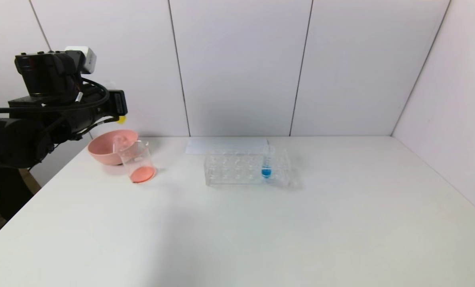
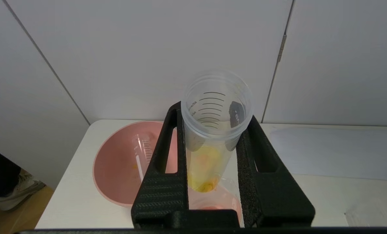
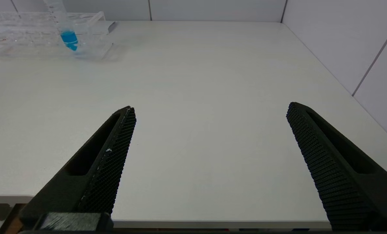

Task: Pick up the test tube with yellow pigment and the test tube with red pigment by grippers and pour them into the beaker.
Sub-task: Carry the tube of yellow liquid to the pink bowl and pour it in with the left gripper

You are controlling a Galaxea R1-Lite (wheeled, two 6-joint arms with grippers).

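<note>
Your left gripper [image 2: 213, 113] is clamped on the test tube with yellow pigment [image 2: 213, 130], both fingers [image 2: 162, 169] pressed against its sides; the tube's open mouth faces the wrist camera and a smear of yellow sits at its rounded base; in the head view that gripper hangs raised at the far left of the worktop [image 1: 261, 223], above the pink bowl [image 1: 106, 149]. You can see the beaker [image 1: 138, 163] standing on the worktop touching or just in front of the bowl, with orange-red liquid pooled in its bottom; from the left wrist it shows directly beneath the held tube's base. Inside the pink bowl lies another clear graduated tube [image 2: 141, 152], leaning against the wall; whether it is the red one you cannot tell. Your right gripper [image 3: 209, 113] hovers over the near right part of the worktop with its fingers spread wide and nothing between them. The clear tube rack [image 1: 245, 167] stands mid-worktop, well apart from the beaker, holding one upright tube with blue liquid [image 1: 266, 165]; a white sheet [image 1: 225, 145] lies just behind it.
</note>
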